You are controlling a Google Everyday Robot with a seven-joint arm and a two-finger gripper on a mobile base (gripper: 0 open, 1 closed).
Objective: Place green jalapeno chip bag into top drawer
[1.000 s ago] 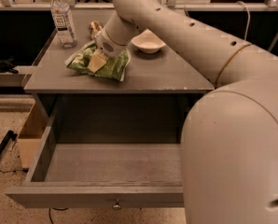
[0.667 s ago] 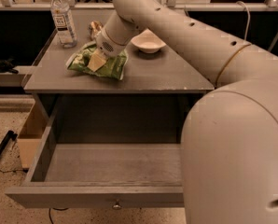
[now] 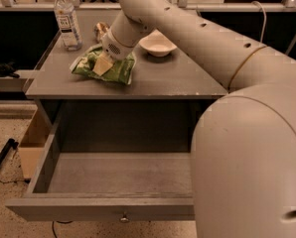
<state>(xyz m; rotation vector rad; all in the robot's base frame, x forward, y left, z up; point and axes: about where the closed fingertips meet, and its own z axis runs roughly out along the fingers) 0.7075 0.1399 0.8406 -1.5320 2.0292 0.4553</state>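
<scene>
On tabletop [image 3: 187, 81]: water btl [image 3: 67, 21] back-L, white bowl [image 3: 158, 44] (empty) R of gripper [image 3: 103, 65]; cardboard box [image 3: 33, 144] on floor, L.

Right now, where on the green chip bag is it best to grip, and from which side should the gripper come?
Probably the raised, crinkled middle of the chip bag, from straight above. It lies flat on the table, so its edges give little to pinch; the puffed middle does. The gripper rests on that spot.
</scene>
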